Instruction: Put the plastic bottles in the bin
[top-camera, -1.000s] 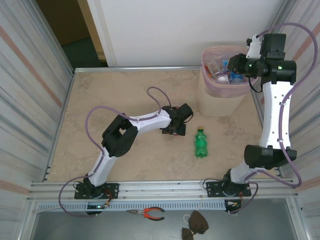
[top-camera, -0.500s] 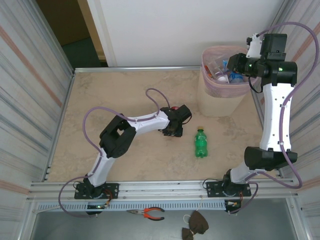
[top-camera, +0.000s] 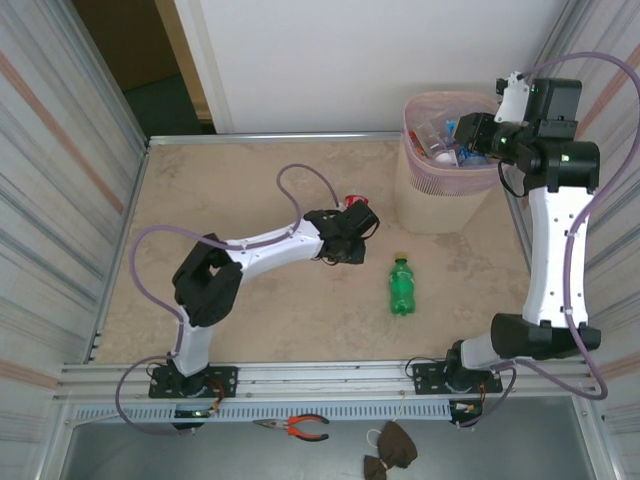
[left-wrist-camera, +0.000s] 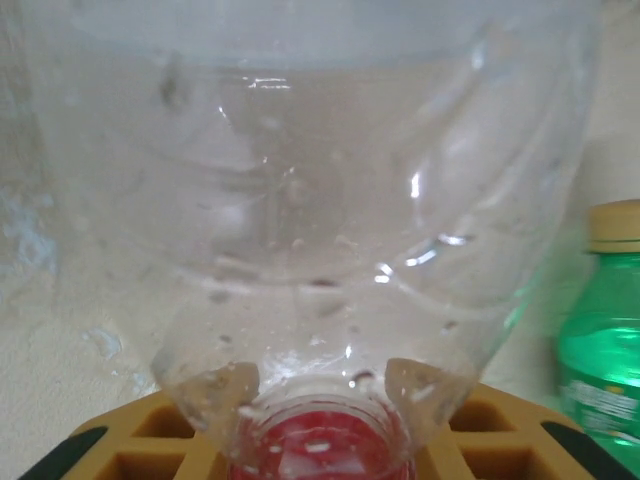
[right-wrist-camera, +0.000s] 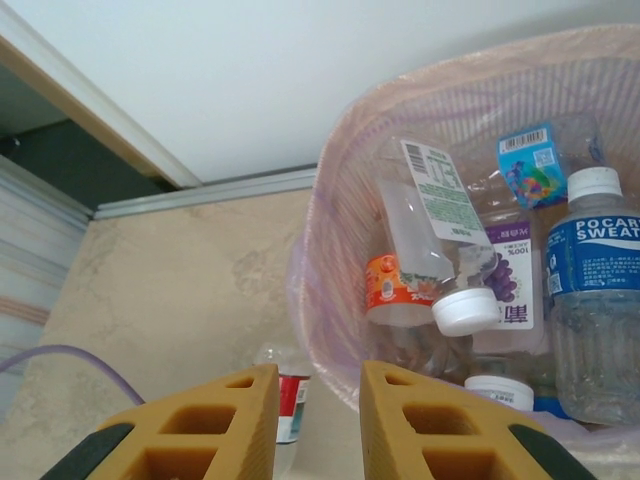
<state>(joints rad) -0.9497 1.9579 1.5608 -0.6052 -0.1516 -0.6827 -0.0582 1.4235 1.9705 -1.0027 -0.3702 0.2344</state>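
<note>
My left gripper (top-camera: 350, 216) is shut on the neck of a clear bottle with a red cap and label (top-camera: 353, 203), mid-table, left of the bin. In the left wrist view that bottle (left-wrist-camera: 300, 200) stands close in front of the lens, its red cap between my fingers (left-wrist-camera: 150, 430). A green bottle (top-camera: 401, 287) with a yellow cap lies on the table just to the right (left-wrist-camera: 605, 340). The pale pink bin (top-camera: 430, 205) stands at the back right and holds several bottles (right-wrist-camera: 470, 250). My right gripper (top-camera: 466, 133) hovers over the bin's rim (right-wrist-camera: 340, 250), shut to a narrow gap and empty (right-wrist-camera: 320, 375).
Corrugated metal walls (top-camera: 60, 180) close in both sides of the table. Pliers (top-camera: 300, 427) and a dark cloth item (top-camera: 392, 447) lie in the trough below the near rail. A dark doorway (top-camera: 140, 60) opens at the back left.
My left gripper has closed on the red-capped bottle and shifted slightly up, its elbow swinging left. The right arm has drifted a little to the right above the bin.
</note>
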